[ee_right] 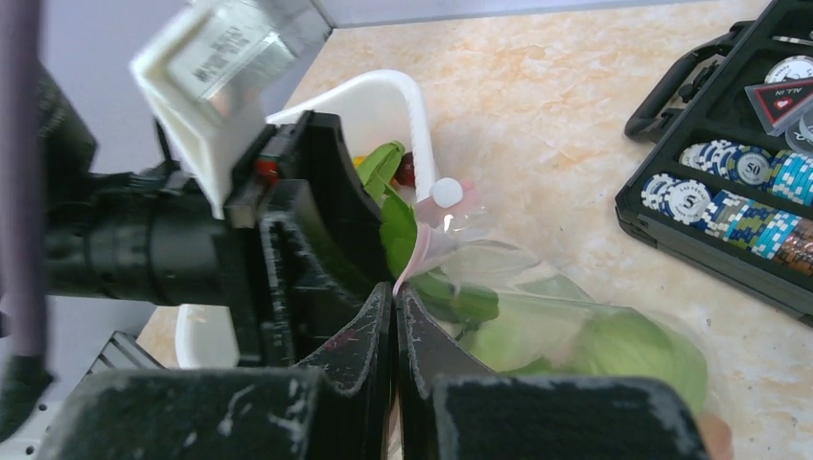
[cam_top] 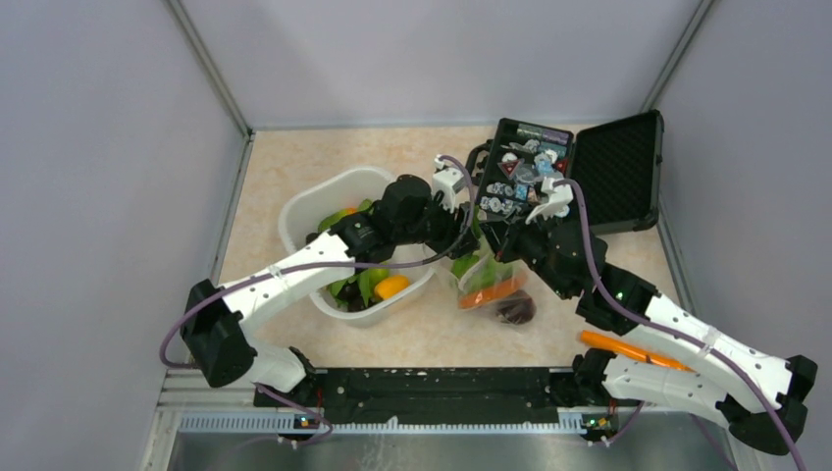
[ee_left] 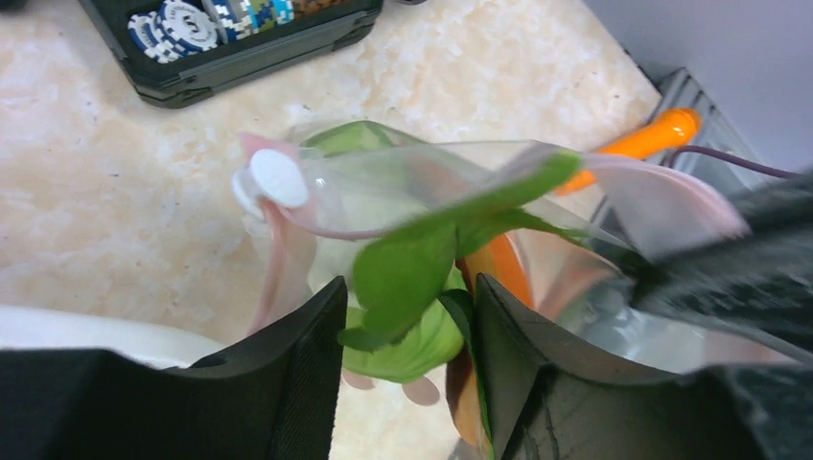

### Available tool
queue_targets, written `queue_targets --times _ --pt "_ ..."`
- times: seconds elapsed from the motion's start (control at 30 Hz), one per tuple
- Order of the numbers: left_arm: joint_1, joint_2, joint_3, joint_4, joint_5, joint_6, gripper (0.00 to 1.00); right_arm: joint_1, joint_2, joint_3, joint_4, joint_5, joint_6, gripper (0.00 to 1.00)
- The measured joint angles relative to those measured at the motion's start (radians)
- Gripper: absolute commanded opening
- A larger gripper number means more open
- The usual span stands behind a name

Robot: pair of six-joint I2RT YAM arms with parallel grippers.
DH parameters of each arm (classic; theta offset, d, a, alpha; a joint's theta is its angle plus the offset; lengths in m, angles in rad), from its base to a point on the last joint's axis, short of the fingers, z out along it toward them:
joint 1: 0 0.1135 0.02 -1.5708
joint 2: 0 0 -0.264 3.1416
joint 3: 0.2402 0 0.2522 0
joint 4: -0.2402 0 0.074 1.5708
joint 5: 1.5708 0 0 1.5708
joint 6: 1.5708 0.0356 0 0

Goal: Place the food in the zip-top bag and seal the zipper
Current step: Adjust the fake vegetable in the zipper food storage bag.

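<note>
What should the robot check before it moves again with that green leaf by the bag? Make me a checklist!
1. Zip-top bag mouth open: ok, it gapes wide.
2. Right gripper holds the bag's edge: ok, shut on it.
3. Green leafy piece gripped by the left gripper: cannot tell; it sits between the jaws.
4. Leafy piece fully inside the bag: not ok, it lies across the rim.
5. White tub emptied: not ok, toy food lies in it.
6. Zipper sealed: not ok, it is open.
</note>
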Motion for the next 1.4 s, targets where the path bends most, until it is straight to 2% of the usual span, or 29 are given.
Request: queue_targets --times 0.17,0.27,0.37,0.57,0.6,0.63,0.67,0.8,1.03,1.2,1.4 --pt "-0.019 0.048 -0.014 0.053 -0.071 -0.012 0.28 0.000 -0.011 -0.008 0.002 0.006 0.018 0.00" --pt "-0.035 0.043 -0.074 0.124 -0.112 -0.006 0.23 0.000 -0.030 -0.021 0.010 0.025 0.026 0.00" --pt "-0.056 0.023 -0.172 0.219 -0.130 0.008 0.22 0.000 -0.055 -0.034 0.013 0.047 0.031 0.00" --pt "-0.088 0.020 -0.224 0.294 -0.104 0.057 0.25 0.000 -0.075 -0.039 0.013 0.074 0.036 0.00" --pt "-0.091 0.020 -0.224 0.300 -0.098 0.063 0.29 0.000 -0.076 -0.039 0.013 0.076 0.035 0.00" --pt "-0.094 0.022 -0.223 0.305 -0.092 0.069 0.39 0.000 -0.076 -0.039 0.013 0.079 0.036 0.00" --pt "-0.097 0.024 -0.223 0.306 -0.092 0.073 0.54 0.000 -0.076 -0.039 0.013 0.081 0.036 0.00" --pt "-0.101 0.019 -0.223 0.323 -0.117 0.065 0.79 0.000 -0.076 -0.039 0.013 0.082 0.037 0.00" --pt "-0.104 -0.038 -0.224 0.390 -0.245 0.050 0.78 0.000 -0.087 -0.047 0.031 0.080 0.056 0.00" --pt "-0.104 -0.039 -0.235 0.463 -0.274 0.053 0.67 0.000 -0.091 -0.047 0.035 0.077 0.057 0.00" --pt "-0.104 -0.016 -0.267 0.565 -0.319 0.054 0.61 0.000 -0.089 -0.052 0.037 0.068 0.066 0.00"
